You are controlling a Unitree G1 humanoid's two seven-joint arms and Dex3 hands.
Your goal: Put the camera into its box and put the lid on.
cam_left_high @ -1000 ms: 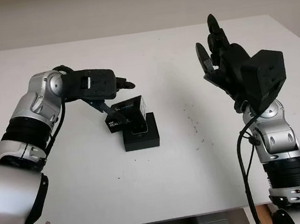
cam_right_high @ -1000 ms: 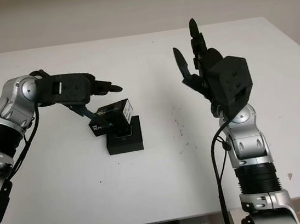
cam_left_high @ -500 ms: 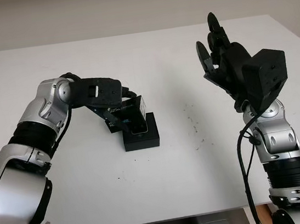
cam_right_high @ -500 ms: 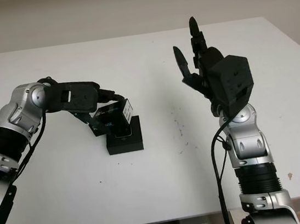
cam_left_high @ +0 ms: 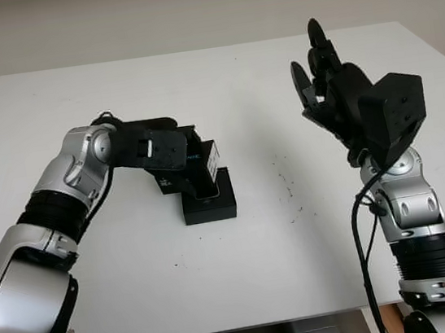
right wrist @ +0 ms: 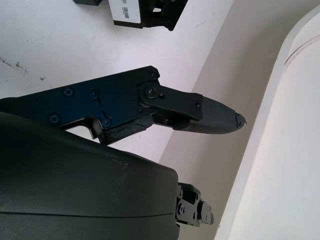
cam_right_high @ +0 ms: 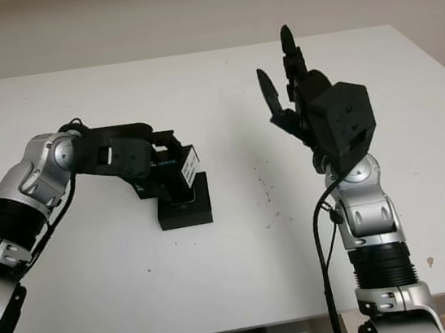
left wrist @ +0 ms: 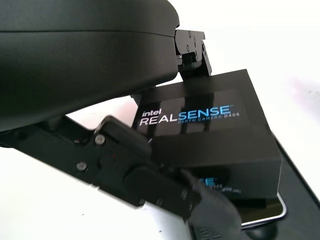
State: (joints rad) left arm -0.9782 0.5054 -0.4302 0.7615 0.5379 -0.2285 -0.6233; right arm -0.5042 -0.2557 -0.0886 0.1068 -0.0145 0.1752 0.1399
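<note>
The black box base (cam_left_high: 209,203) sits on the white surface (cam_left_high: 244,270) left of its middle, well away from every edge. In its open top a dark, glossy camera (left wrist: 262,215) shows at the lower rim, mostly covered by the lid (left wrist: 210,130). The lid, a black carton, is tilted over the base's far-left part and overhangs it toward the left. Its top reads "intel REALSENSE DEPTH CAMERA D405" in white and blue, and a white barcode label (cam_right_high: 190,166) is on its end face.

The left hand (cam_left_high: 165,151) is closing around the lid, fingers (left wrist: 160,185) not yet gripping its sides.

The right hand (cam_left_high: 337,98) is raised above the surface's right half, palm turned inward, holding nothing, fingers (cam_right_high: 288,51) extended upward. A few dark specks (cam_left_high: 286,181) mark the bare surface between base and right arm.
</note>
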